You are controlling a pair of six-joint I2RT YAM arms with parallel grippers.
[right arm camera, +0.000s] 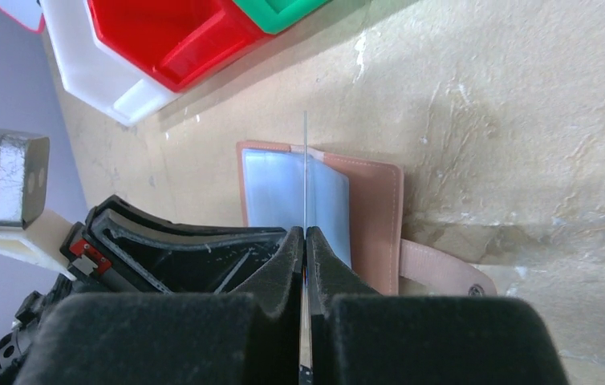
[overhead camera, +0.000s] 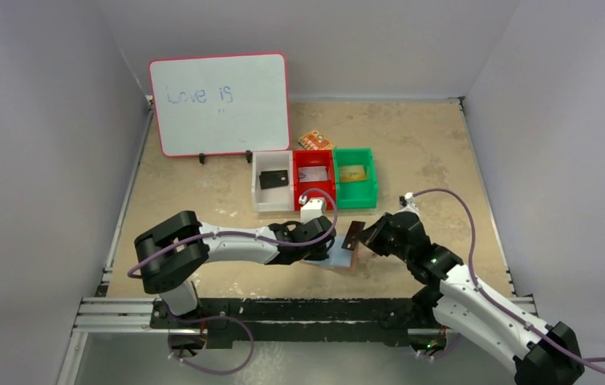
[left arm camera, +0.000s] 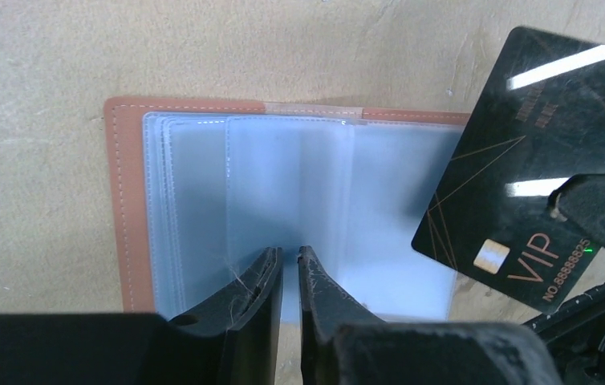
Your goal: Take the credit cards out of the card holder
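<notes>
Here, our left gripper point(left arm camera: 290, 255), fingers point(left arm camera: 259, 298) barely parted, steadies the card holder point(left arm camera: 127, 200) so our right gripper point(right arm camera: 305, 237) can lift 1 clamped black card point(left arm camera: 516, 144).

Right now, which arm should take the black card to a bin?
Right. The right pincer is shut on the black card, out of the card holder; the left pincer sits low over its sleeves.

The card holder point(overhead camera: 339, 258) lies on the table point(overhead camera: 428, 152) before a row of bins point(overhead camera: 296, 172), with the whiteboard point(overhead camera: 221, 104) behind, leftward.
</notes>
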